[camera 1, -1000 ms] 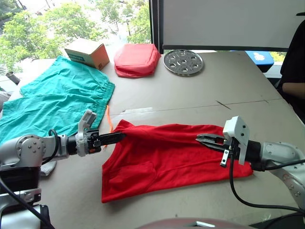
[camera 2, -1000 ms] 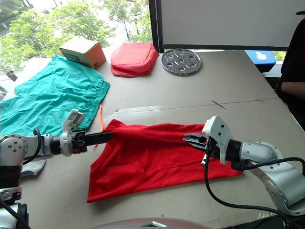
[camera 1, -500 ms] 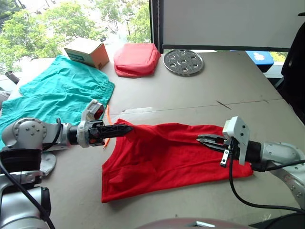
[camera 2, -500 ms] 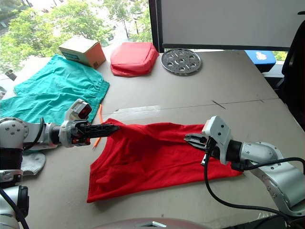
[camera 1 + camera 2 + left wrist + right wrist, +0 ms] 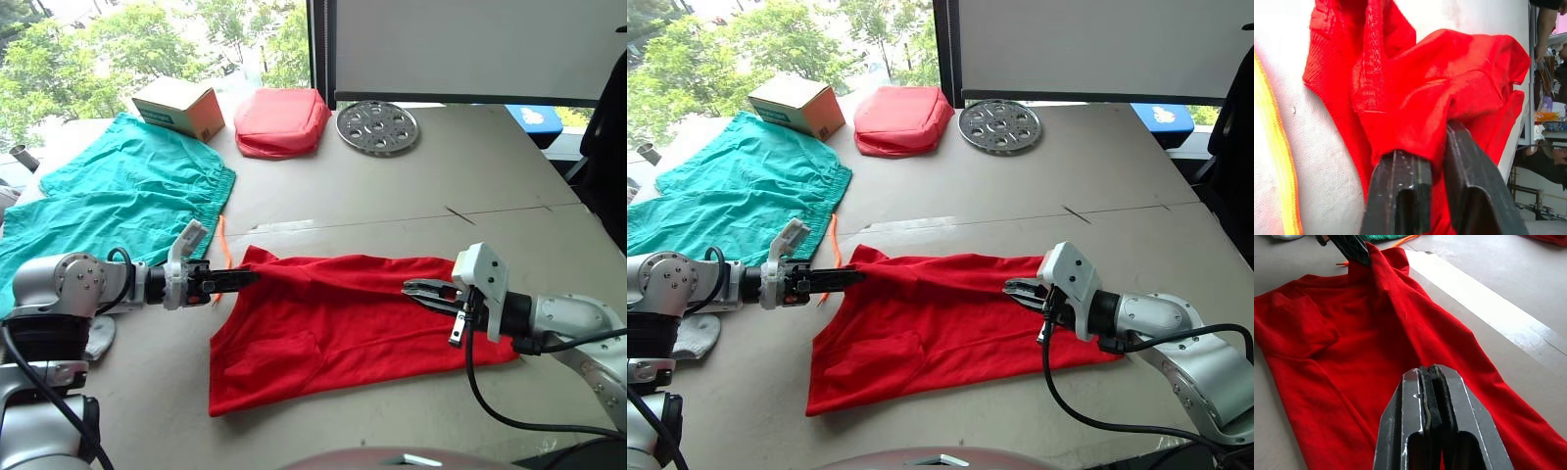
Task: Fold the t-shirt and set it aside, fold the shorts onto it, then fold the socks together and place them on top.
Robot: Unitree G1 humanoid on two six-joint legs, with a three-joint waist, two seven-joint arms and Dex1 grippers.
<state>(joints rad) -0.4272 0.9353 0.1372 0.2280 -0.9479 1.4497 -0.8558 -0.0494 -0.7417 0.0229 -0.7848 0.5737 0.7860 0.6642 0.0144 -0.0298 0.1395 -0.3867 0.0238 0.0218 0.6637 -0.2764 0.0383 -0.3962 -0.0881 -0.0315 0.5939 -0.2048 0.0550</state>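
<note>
The red t-shirt [image 5: 343, 328] lies folded lengthwise on the table's near half. My left gripper [image 5: 248, 278] is slightly open on its far left corner, and red cloth is bunched between the fingers [image 5: 1405, 166]. At the far edge on the shirt's right side, my right gripper [image 5: 411, 289] is shut above the cloth, fingers pressed together [image 5: 1429, 369]. A raised ridge of cloth runs between the two grippers. The teal shorts [image 5: 118, 196] lie spread at the far left, with an orange drawstring [image 5: 223, 245] trailing toward the shirt. A grey-white sock [image 5: 691, 338] peeks out under my left arm.
Along the far edge stand a cardboard box [image 5: 178, 106], a padded pinkish-red pouch [image 5: 281, 121] and a round perforated metal plate [image 5: 377, 127]. A person in black [image 5: 605, 137] sits at the right edge. Bare tabletop [image 5: 421, 196] stretches behind the shirt.
My left gripper swung right and up with the shirt corner half a second ago, then came back left and lower, with its wrist turned. My right gripper barely moved.
</note>
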